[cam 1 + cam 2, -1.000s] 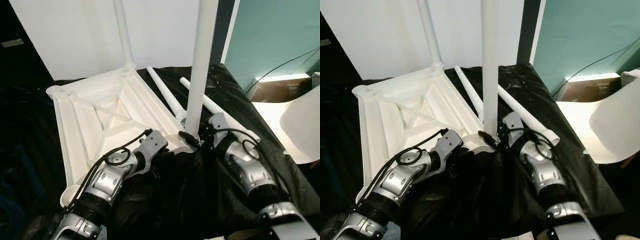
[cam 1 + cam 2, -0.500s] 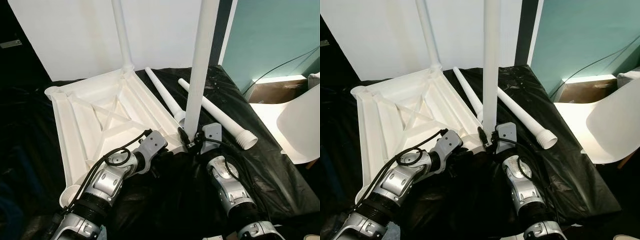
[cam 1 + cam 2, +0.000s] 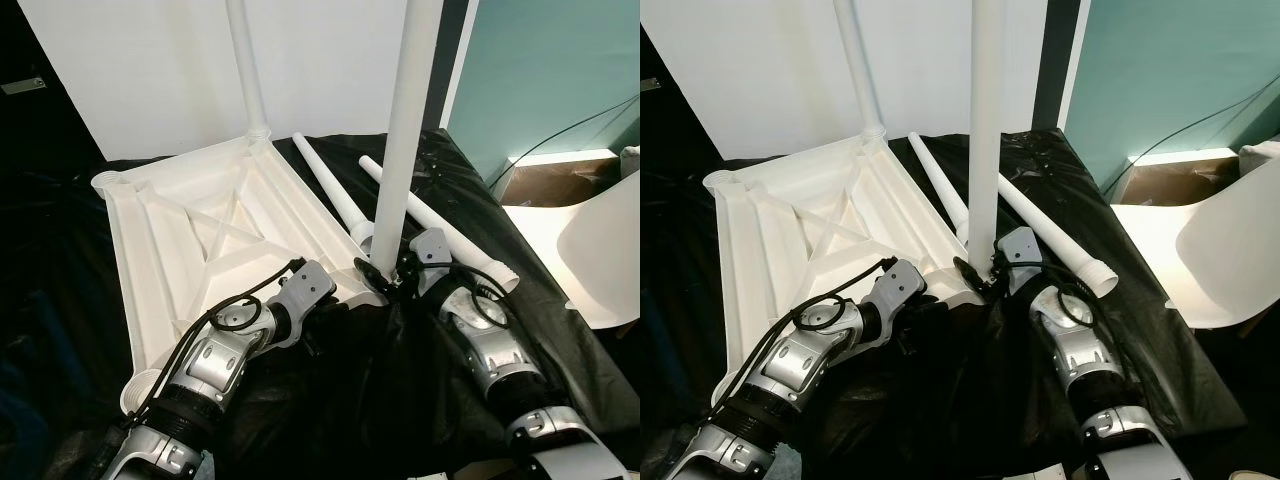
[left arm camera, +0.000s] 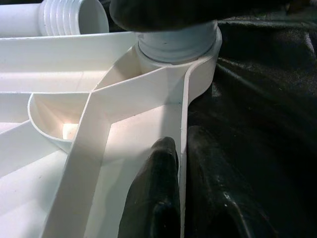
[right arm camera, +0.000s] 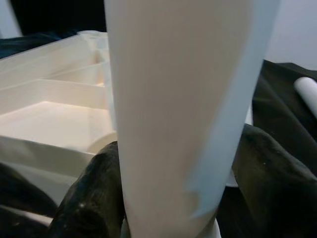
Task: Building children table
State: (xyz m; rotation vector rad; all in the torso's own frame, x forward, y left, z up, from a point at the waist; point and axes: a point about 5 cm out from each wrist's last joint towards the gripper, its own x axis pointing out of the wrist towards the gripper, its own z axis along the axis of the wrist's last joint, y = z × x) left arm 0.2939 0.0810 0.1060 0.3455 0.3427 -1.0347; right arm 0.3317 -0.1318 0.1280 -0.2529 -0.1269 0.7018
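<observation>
A white tabletop (image 3: 200,220) lies upside down on a black sheet. One white leg (image 3: 245,70) stands in its far corner. Another upright leg (image 3: 400,150) stands in the near right corner socket (image 4: 178,42). My right gripper (image 3: 385,278) is open around the foot of this leg; in the right wrist view its fingers (image 5: 94,198) flank the leg (image 5: 178,114). My left gripper (image 3: 335,300) is shut on the tabletop's rim (image 4: 181,148) near that corner, one finger (image 4: 153,198) on each side. Two loose legs (image 3: 330,190) (image 3: 450,235) lie on the sheet behind.
The black sheet (image 3: 420,400) covers the work surface. A white chair (image 3: 605,250) and a cardboard box (image 3: 560,180) stand at the right, by a teal wall with a cable. A white board (image 3: 150,70) leans behind the tabletop.
My right forearm has swung back out to the right around the upright leg, with the gripper open around its foot. The left arm has stayed put on the rim.
</observation>
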